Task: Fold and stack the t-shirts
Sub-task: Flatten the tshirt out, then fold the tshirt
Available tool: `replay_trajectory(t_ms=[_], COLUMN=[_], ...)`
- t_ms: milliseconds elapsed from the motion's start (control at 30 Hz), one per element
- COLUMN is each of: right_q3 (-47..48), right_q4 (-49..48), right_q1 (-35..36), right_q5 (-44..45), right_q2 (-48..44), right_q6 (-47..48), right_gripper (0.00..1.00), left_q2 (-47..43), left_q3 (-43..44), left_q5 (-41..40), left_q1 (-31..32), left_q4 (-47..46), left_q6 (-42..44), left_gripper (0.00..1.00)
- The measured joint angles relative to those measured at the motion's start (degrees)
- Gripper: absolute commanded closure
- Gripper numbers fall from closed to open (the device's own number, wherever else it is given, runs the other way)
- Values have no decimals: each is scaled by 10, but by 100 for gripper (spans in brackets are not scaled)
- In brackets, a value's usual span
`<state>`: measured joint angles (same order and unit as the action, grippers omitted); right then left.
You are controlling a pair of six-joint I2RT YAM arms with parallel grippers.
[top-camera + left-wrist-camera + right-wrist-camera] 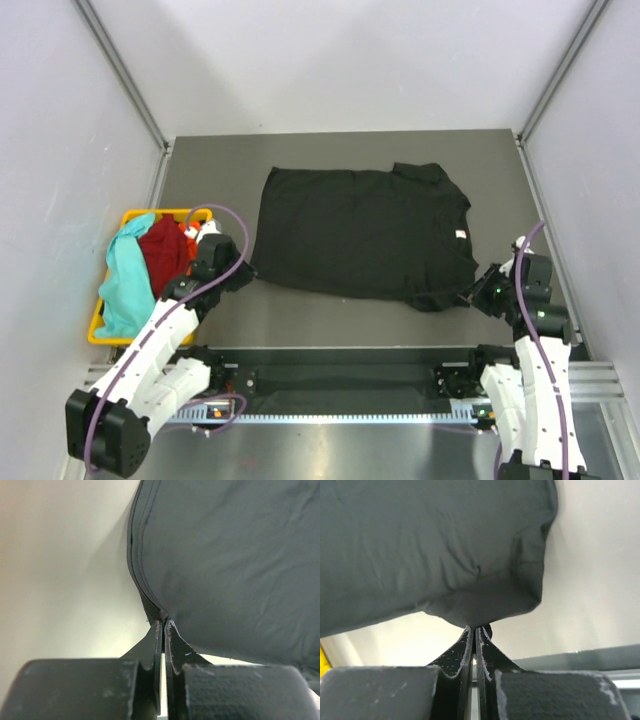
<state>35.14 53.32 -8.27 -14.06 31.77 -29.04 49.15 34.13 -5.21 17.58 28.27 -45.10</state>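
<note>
A black t-shirt [360, 235] lies spread on the table's middle, its small white neck label [460, 235] toward the right. My left gripper [246, 268] is shut on the shirt's near left corner; in the left wrist view the cloth [225, 565] is pinched at the fingertips [163, 622]. At the near right corner my right gripper [472, 298] is shut on the cloth [440, 545], held at the tips [475, 628]. A teal t-shirt [122, 280] and a red one [165, 255] lie bunched in the basket, with a bit of orange [190, 235] showing.
A yellow plastic basket [96, 325] stands at the table's left edge, beside my left arm. White walls with metal rails enclose the table on three sides. A metal rail with the arm bases runs along the near edge [340, 400].
</note>
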Motion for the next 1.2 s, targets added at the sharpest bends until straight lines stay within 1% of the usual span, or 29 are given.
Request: replay_trajectory(t_ms=[200, 300, 400, 500, 633, 767, 933, 1200], right_q3=[13, 26, 29, 28, 28, 30, 75, 130], right_q4=[55, 80, 86, 73, 10, -54, -106, -163], right_q1=[15, 24, 26, 26, 27, 29, 30, 30], right_q5=[24, 40, 50, 52, 49, 56, 68, 99], right_q2=[-24, -46, -56, -46, 17, 110, 229, 332], right_q6=[-1, 0, -4, -14, -26, -24, -4, 31], right_gripper=[100, 100, 100, 100, 100, 100, 100, 100], left_q2=[-25, -36, -31, -17, 24, 110, 233, 357], left_q3=[0, 0, 0, 0, 3, 25, 110, 233], left_q5=[-1, -15, -19, -18, -9, -9, -35, -93], left_q1=[2, 6, 9, 10, 10, 10, 10, 10], left_q4=[40, 62, 78, 75, 40, 12, 4, -9], left_q6=[-11, -14, -16, -19, -24, -28, -14, 4], left_gripper=[100, 100, 100, 100, 100, 100, 100, 100])
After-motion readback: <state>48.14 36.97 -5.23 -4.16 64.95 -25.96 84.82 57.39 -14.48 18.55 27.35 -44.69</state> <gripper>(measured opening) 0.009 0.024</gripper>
